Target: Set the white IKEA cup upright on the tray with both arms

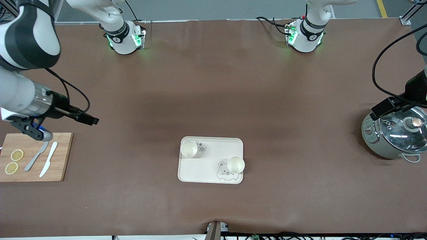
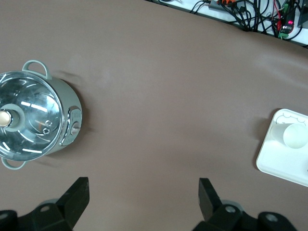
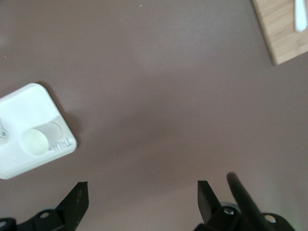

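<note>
Two white cups (image 1: 189, 148) (image 1: 236, 164) stand upright on the cream-white rectangular tray (image 1: 210, 173). We keep our left gripper (image 2: 143, 192) and right gripper (image 3: 142, 195) away, jaws wide, holding nothing.

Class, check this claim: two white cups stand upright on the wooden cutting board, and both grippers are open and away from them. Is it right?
Not quite. In the front view the two cups stand upright on the tray, not the cutting board. The left gripper and right gripper are indeed open and away from them.
</note>
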{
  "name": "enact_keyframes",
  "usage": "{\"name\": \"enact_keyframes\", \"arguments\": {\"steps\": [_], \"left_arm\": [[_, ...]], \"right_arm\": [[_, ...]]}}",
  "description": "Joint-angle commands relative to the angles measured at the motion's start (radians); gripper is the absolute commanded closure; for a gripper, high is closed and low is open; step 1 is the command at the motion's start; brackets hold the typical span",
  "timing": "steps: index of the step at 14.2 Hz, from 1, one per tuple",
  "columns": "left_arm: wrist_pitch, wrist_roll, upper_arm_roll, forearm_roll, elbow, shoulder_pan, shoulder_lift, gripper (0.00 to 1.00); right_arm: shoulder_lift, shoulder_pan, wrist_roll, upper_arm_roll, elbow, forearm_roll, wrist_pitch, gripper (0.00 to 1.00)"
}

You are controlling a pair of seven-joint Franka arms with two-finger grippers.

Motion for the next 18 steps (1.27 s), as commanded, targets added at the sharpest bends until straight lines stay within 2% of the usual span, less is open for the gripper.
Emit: {"name": "enact_keyframes", "arguments": {"steps": [1,3,6,9,12,15,18], "left_arm": [[-0.002,0.017,-0.012,-0.011,-0.078,0.01,-0.067,0.0],[0.001,0.017,-0.012,-0.011,-0.139,0.01,-0.109,0.0],[0.006,0.022,-0.012,-0.011,-0.168,0.013,-0.138,0.0],[0.024,0.026,-0.012,-0.011,-0.211,0.013,-0.167,0.0],[0.073,0.033,-0.012,-0.011,-0.26,0.011,-0.19,0.0],[0.132,0.033,-0.012,-0.009,-0.263,0.01,-0.164,0.0],[0.129,0.037,-0.011,-0.009,-0.263,0.011,-0.164,0.0]], "right_arm": [[-0.096,-0.083,-0.2,0.017,-0.083,-0.025,0.006,0.0],[-0.125,-0.114,-0.355,0.017,-0.083,-0.072,-0.01,0.0],[-0.2,-0.105,-0.417,0.023,-0.083,-0.153,-0.057,0.0],[-0.251,-0.108,-0.497,0.023,-0.083,-0.166,-0.12,0.0],[-0.281,-0.102,-0.528,0.024,-0.092,-0.18,-0.113,0.0],[-0.271,-0.102,-0.534,0.026,-0.071,-0.186,-0.097,0.0],[-0.268,-0.086,-0.531,0.029,-0.064,-0.212,-0.091,0.0]]}}
